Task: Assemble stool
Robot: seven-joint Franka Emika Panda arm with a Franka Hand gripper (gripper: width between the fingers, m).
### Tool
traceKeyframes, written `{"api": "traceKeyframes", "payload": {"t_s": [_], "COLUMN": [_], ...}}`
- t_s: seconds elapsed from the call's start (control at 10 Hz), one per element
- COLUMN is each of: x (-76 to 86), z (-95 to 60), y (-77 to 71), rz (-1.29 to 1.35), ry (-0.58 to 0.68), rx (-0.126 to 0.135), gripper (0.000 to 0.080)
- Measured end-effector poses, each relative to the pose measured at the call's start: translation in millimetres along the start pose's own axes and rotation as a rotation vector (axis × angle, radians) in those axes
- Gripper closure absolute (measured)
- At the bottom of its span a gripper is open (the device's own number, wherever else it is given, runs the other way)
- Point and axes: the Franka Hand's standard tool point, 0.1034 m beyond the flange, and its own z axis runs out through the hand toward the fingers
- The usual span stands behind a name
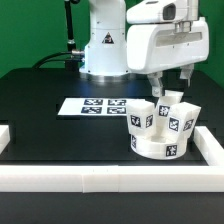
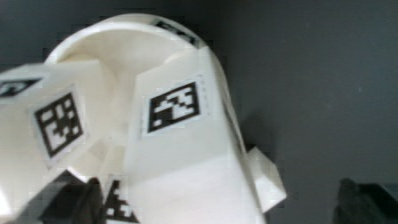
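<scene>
Stool (image 1: 160, 131) stands lower right of the exterior frame on the tabletop (image 1: 50, 135), legs (image 2: 178, 110) seemingly fitted and assembly apparently near done; jaws spread open around one leg, holding nothing.

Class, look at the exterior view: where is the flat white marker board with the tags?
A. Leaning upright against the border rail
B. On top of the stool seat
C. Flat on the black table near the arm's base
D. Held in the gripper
C: the marker board lies flat on the black table in front of the arm's base, apart from the stool seat.
</scene>
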Motion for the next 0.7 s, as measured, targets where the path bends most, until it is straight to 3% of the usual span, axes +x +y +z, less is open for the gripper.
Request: {"api": "traceKeyframes", "payload": {"t_s": [0.2,0.4,0.5,0.6,0.7], "x": [-2.9,-5.8,-7.4,-8.7,-8.7], "z": [2.6,4.6,4.9,5.2,5.2], "y": [5.0,6.6,7.8,8.5,8.6], "rz": [-0.179,-0.194,-0.192,-0.189,-0.161], "ry": [-0.023,-0.033,-0.035,-0.036,-0.036], "rx": [-0.015,-0.018,-0.018,-0.018,-0.018], "gripper": [0.0150,0.0150,0.0265,0.0265,0.0459]}}
